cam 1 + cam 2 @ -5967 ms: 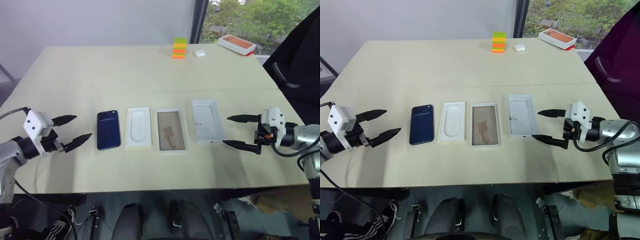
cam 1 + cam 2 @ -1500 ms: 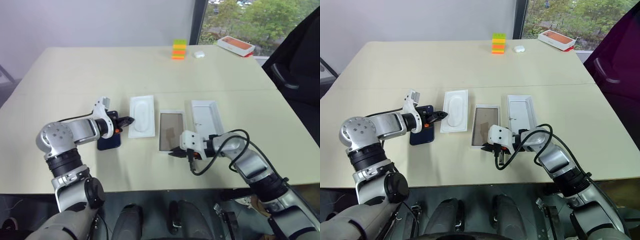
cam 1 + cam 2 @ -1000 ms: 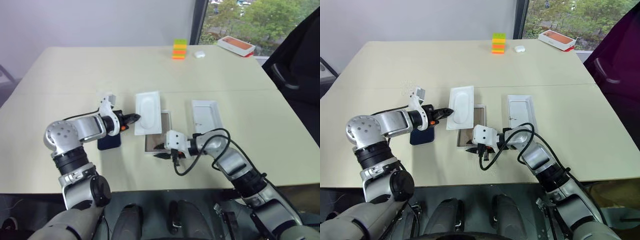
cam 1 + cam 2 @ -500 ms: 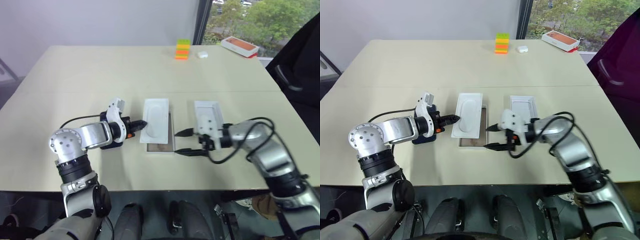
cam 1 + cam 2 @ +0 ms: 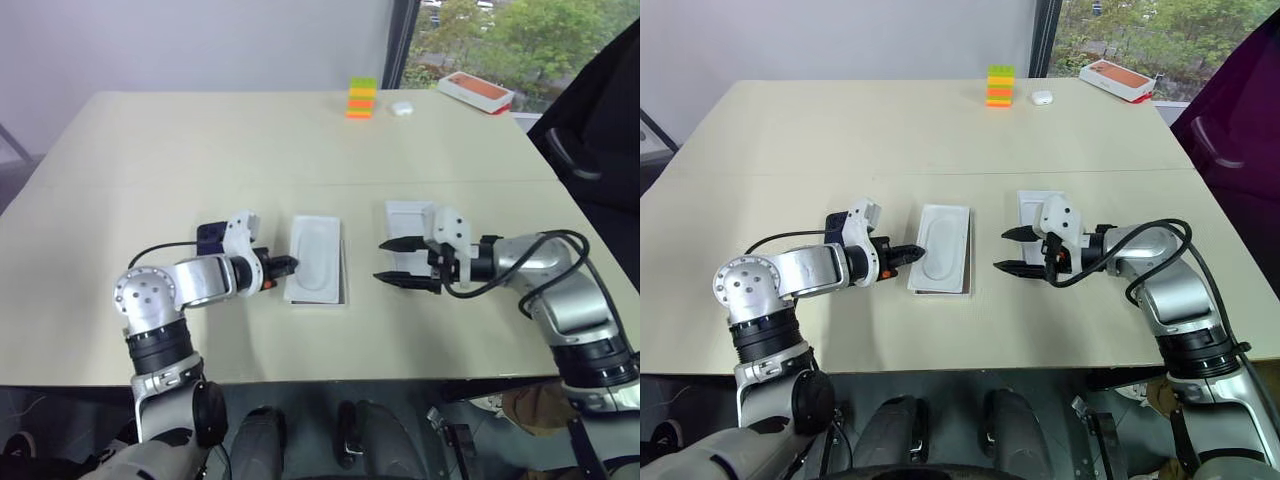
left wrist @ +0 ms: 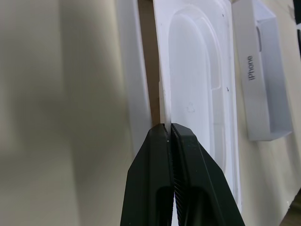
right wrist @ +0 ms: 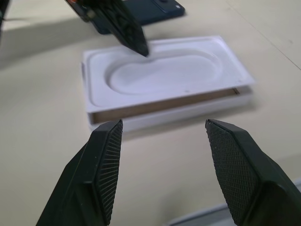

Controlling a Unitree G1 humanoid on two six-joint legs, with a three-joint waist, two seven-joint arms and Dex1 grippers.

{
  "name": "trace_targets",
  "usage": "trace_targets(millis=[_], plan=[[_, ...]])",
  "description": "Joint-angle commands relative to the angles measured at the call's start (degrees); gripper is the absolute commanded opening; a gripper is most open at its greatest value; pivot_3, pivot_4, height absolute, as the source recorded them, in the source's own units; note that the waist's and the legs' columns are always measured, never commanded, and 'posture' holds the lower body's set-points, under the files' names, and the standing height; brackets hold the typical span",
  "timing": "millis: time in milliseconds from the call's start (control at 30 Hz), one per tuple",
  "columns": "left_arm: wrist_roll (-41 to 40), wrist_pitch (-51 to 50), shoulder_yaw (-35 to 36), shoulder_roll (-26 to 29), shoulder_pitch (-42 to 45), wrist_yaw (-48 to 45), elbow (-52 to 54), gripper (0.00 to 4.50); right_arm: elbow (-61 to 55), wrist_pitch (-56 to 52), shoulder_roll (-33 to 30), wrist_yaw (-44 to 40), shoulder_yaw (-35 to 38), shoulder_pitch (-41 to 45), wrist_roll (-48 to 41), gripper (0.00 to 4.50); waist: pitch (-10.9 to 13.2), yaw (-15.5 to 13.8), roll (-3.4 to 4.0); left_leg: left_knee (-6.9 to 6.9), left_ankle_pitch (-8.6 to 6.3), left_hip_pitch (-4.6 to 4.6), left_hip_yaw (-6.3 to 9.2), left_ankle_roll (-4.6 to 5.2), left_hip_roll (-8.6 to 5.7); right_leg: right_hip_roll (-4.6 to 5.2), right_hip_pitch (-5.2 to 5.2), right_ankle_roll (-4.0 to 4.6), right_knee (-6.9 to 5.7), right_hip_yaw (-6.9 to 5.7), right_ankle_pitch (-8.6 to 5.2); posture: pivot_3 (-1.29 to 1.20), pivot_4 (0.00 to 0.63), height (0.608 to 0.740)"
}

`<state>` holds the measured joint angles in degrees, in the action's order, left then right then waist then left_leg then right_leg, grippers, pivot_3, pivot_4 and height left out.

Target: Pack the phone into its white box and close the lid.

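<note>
The left gripper (image 5: 288, 265) has carried the white insert (image 5: 944, 258) over onto the white box (image 7: 188, 106), where it now lies tilted, its edge pinched between shut fingers (image 6: 168, 141). The right gripper (image 5: 405, 263) has drawn back from the box and hangs open just beside it. Judging by this, the insert is nearly seated. One phone (image 7: 150, 12) waits behind the left gripper; one lid (image 5: 1038, 215) lies behind the right fingers; one insert, one box.

white box (image 5: 940, 288) lies open under an insert, phone (image 5: 837, 222) beside it.
</note>
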<state>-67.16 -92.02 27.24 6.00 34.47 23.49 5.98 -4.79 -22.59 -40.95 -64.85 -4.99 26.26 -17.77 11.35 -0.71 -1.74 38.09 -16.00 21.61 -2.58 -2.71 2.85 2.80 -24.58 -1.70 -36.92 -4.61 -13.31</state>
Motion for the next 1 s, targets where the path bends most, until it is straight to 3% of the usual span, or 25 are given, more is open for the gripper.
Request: trace_targets(millis=[33,133,300,767,1000], plan=[[-1.72,-0.48,-0.65,-0.34,0.64,0.75,1.65,0.0,-0.11,2.62,0.91,0.63,-0.18,1.53,0.67,2.92,0.0,0.03,0.0,0.0,0.0,-0.01,0.0,0.0,0.0,0.0,0.0,0.0,0.0,0.0,0.0,0.0,0.15,0.74],[-2.56,-0.48,-0.71,-0.26,0.69,1.28,1.5,0.92,0.42,3.51,1.25,0.76,-0.54,1.57,1.17,2.98,0.0,0.01,0.0,0.0,0.0,-0.01,0.02,0.0,0.0,-0.01,0.0,0.0,-0.01,-0.01,0.0,0.0,0.15,0.74],[-5.04,-0.48,-1.21,0.46,2.13,1.78,1.48,3.29,1.34,4.2,1.92,1.16,-0.98,2.18,1.6,2.98,0.0,0.04,0.0,0.0,0.0,-0.03,0.0,0.0,0.0,0.0,0.0,0.0,-0.02,-0.01,0.0,0.0,0.15,0.74],[-16.28,0.39,-5.04,7.52,4.93,3.68,-0.37,3.29,2.86,5.28,4.16,2.08,-1.52,3.39,2.77,2.98,0.01,0.01,0.0,-0.01,0.01,-0.01,0.02,-0.01,-0.01,0.01,0.0,0.01,-0.02,-0.01,0.0,0.0,0.15,0.74],[-19.61,1.74,-9.82,19.37,2.49,-6.81,6.94,3.29,3.06,4.43,4.65,3.08,-1.28,3.68,2.98,2.98,0.04,0.33,0.03,-0.08,0.02,-0.04,0.0,-0.05,0.01,0.0,-0.03,0.01,-0.04,0.01,0.0,0.0,0.15,0.74]])
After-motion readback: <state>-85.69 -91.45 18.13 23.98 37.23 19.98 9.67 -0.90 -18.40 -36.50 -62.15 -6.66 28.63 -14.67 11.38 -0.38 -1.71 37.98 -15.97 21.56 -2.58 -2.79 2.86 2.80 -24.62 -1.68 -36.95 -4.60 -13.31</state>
